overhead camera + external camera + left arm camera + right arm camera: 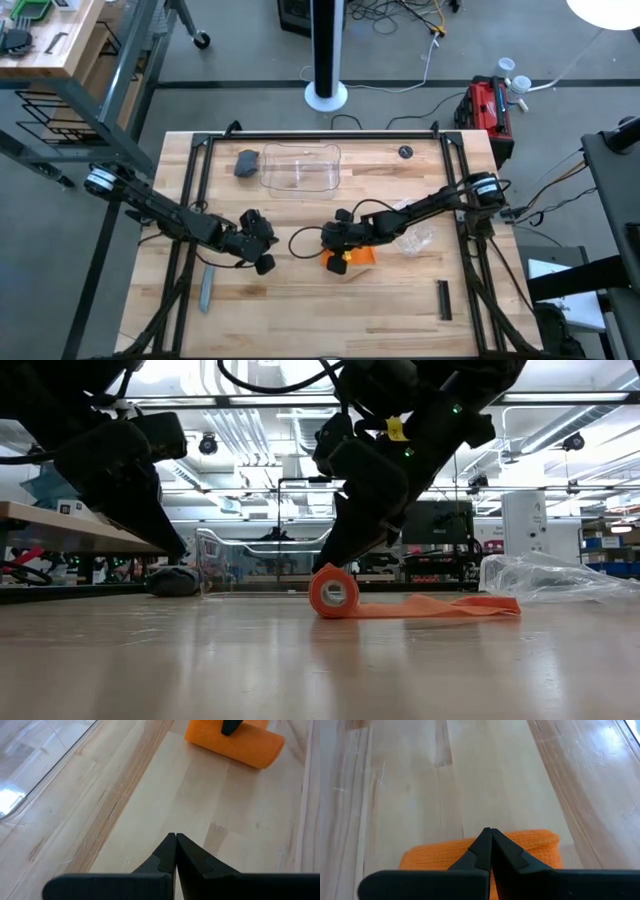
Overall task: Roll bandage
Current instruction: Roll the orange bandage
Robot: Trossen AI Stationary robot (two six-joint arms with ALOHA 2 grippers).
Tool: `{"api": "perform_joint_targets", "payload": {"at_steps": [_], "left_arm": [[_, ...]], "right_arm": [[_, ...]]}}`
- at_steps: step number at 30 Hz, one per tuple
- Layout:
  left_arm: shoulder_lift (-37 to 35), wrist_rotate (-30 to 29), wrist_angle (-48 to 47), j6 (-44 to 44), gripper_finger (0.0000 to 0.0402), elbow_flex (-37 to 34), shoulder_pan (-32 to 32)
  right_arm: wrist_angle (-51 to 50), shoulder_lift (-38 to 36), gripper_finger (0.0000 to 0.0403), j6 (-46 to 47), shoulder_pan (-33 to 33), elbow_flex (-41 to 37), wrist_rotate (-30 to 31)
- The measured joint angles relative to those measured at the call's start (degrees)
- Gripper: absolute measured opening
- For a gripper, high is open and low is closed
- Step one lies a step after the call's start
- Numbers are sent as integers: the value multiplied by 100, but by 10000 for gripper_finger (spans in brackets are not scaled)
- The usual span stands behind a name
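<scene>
Half-rolled orange bandage [345,596], tail flat.

Bare wooden table [300,310] spreads along the near edge, broken only by a thin grey stick [206,288] at near left and a small dark bar [444,299] at near right. Mid-table is crowded — the closed left gripper [264,264] and closed right gripper [337,262] flank an open gap, the latter resting on the partly rolled orange fabric bandage [333,593]. A crumpled clear plastic wrapper [413,240] blocks the right; a clear plastic tray [300,168] and grey lump [247,162] block the far side.
</scene>
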Motion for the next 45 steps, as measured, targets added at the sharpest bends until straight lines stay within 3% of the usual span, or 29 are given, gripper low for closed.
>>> {"api": "perform_joint_targets", "payload": {"at_steps": [17, 27, 33, 45], "left_arm": [[0, 8, 1, -72, 0, 0, 0], [0, 11, 5, -111, 0, 2, 0], [0, 7, 12, -71, 0, 2, 6], [0, 4, 11, -9, 0, 9, 17]], "right_arm": [[-224, -189, 0, -48, 58, -199, 22], [282, -1075, 0, 243, 58, -1299, 24], [327, -1655, 0, 499, 54, -1960, 368], [636, -2153, 0, 553, 108, -2159, 445]]}}
